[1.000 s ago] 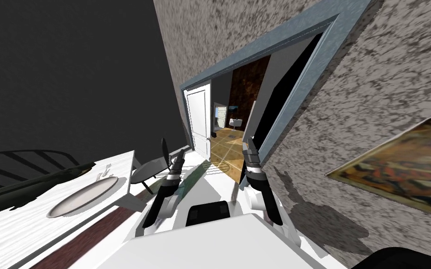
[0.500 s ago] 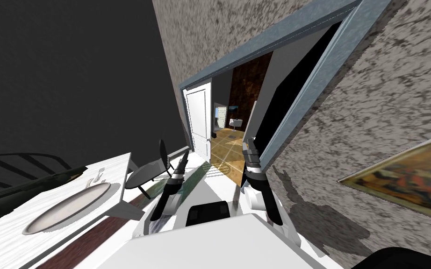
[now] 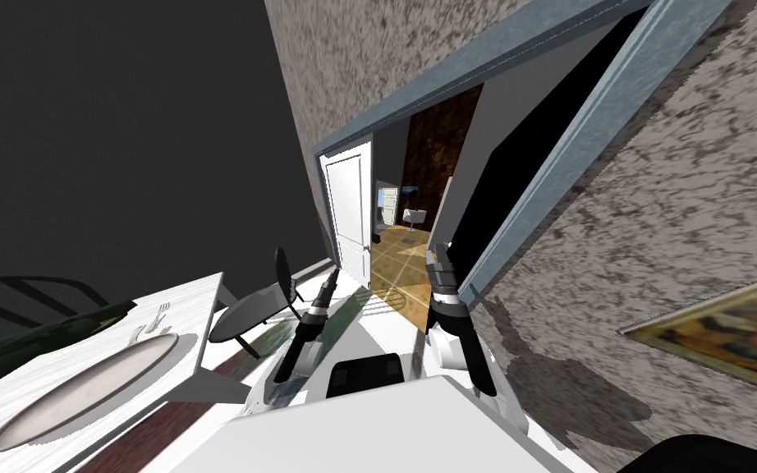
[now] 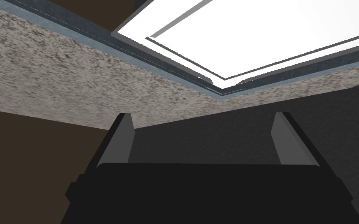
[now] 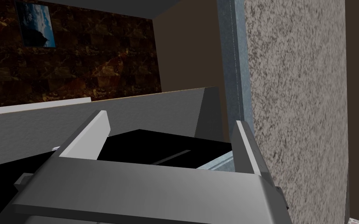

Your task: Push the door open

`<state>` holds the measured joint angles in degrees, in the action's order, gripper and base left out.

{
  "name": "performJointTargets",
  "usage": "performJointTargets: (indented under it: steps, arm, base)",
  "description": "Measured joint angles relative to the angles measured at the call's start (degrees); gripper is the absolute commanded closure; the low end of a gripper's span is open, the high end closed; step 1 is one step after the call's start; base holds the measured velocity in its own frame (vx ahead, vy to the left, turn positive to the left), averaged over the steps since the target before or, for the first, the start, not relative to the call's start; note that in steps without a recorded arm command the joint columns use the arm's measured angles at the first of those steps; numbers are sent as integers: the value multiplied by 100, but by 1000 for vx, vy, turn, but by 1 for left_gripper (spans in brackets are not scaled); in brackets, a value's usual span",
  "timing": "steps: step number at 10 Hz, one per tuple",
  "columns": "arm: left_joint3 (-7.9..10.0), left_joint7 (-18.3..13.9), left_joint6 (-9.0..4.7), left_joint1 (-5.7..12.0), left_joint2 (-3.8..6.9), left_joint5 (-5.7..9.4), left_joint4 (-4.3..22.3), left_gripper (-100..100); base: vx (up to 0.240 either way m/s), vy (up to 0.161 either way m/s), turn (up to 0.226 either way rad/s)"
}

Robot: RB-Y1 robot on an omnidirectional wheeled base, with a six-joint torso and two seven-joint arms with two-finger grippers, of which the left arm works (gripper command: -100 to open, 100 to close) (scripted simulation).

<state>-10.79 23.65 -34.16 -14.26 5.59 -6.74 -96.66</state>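
Observation:
The white panelled door (image 3: pixel 347 207) stands swung inward along the left side of the blue-grey door frame (image 3: pixel 525 205), and the opening shows a tan tiled floor beyond. My left gripper (image 3: pixel 332 276) is open, held low still well short of the door. In the left wrist view that gripper (image 4: pixel 202 128) points up at the white door panel (image 4: pixel 276 31) and frame, touching nothing. My right gripper (image 3: pixel 439 254) is open at the right jamb. In the right wrist view it (image 5: pixel 171 134) holds nothing, with the frame post (image 5: pixel 233 70) just past one finger.
A white table (image 3: pixel 57 402) with a plate (image 3: pixel 81 390) and fork stands at my left, a dark round chair (image 3: pixel 258 304) beside it. A painting (image 3: pixel 730 328) hangs on the speckled wall to the right. A black area (image 3: pixel 525 164) lies inside the doorway's right side.
I have moved closer to the doorway, so the table and painting slid outward in the head view. My left arm has stretched forward toward the door; the right arm kept its pose.

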Motion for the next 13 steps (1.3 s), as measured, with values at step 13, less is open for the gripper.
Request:
performJointTargets:
  steps: [13]
  arm:
    - [-330,1237,-644,803,185,-331,1934,-100]
  base:
    - [99,28,-9]
